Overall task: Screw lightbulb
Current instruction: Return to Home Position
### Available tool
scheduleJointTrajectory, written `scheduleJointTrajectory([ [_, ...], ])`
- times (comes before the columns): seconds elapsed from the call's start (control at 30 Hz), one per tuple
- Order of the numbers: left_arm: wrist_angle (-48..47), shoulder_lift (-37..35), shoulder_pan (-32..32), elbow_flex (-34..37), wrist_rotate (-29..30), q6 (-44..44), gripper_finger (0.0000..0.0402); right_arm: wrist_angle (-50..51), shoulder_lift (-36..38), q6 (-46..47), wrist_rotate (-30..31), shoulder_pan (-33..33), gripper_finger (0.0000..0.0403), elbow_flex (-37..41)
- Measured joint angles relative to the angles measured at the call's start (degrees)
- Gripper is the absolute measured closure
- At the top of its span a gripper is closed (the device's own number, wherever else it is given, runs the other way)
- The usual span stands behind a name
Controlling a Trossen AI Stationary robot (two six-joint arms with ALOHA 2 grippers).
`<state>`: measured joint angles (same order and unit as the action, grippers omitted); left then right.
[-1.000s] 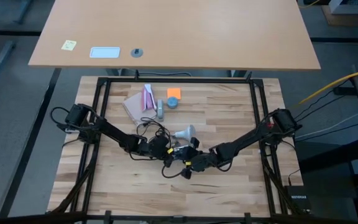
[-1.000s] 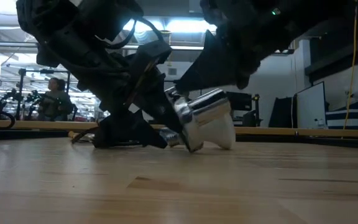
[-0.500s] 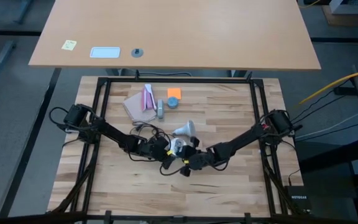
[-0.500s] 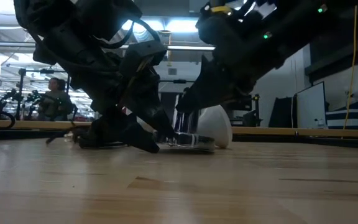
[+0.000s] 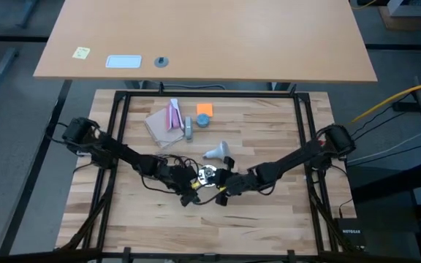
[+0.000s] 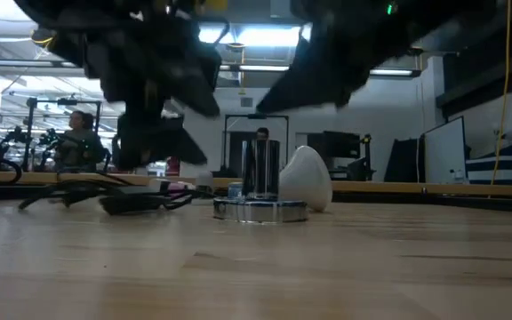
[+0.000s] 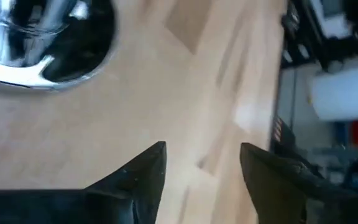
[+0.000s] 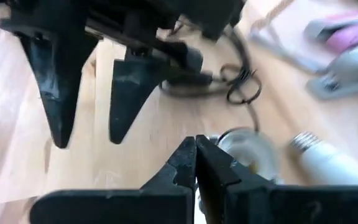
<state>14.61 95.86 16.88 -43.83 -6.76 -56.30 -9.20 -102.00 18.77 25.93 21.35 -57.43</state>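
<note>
Now, lightbulb (image 5: 215, 152) lying free nr socket (image 5: 207, 173)

**Camera layout.** We set the high view straight above the table (image 5: 269, 212), taking in both arms. The low view sat at table-top height, level and close, facing the room behind. Each wrist view looked slantwise down at the wood. All four shared the silver socket (image 5: 207, 173); the right wrist view also held the left gripper (image 8: 87, 142).
</note>
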Motion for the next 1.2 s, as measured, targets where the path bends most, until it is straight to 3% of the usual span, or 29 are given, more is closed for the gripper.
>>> scheduleJointTrajectory([
  [0.27, -3.3, -12.0, -1.8, 0.0, -3.0, 9.6, 0.0204, 7.9, 14.7, -15.3, 2.1, 0.0, 0.0393, 0.0],
  [0.43, -7.5, -25.0, -6.5, 0.0, -2.6, 16.2, 0.0204, 15.2, 25.0, -26.3, 1.5, 0.0, 0.0393, 0.0],
  [0.6, -10.8, -37.5, -10.2, 0.0, -2.4, 23.2, 0.0204, 19.5, 33.2, -29.7, 1.6, 0.0, 0.0393, 0.0],
  [0.8, -11.1, -47.5, -11.1, 0.0, -2.1, 26.4, 0.0204, 19.4, 36.9, -29.7, 1.6, 0.0, 0.0393, 0.0],
  [1.0, -12.3, -54.7, -11.1, 0.0, -1.5, 40.7, 0.0204, 20.2, 37.2, -34.5, 1.9, -0.1, 0.0393, 0.0],
  [1.2, -24.4, -61.9, -10.9, 0.7, -1.5, 53.4, 0.0204, 22.8, 42.9, -36.8, 1.0, 0.0, 0.0393, 0.0],
])
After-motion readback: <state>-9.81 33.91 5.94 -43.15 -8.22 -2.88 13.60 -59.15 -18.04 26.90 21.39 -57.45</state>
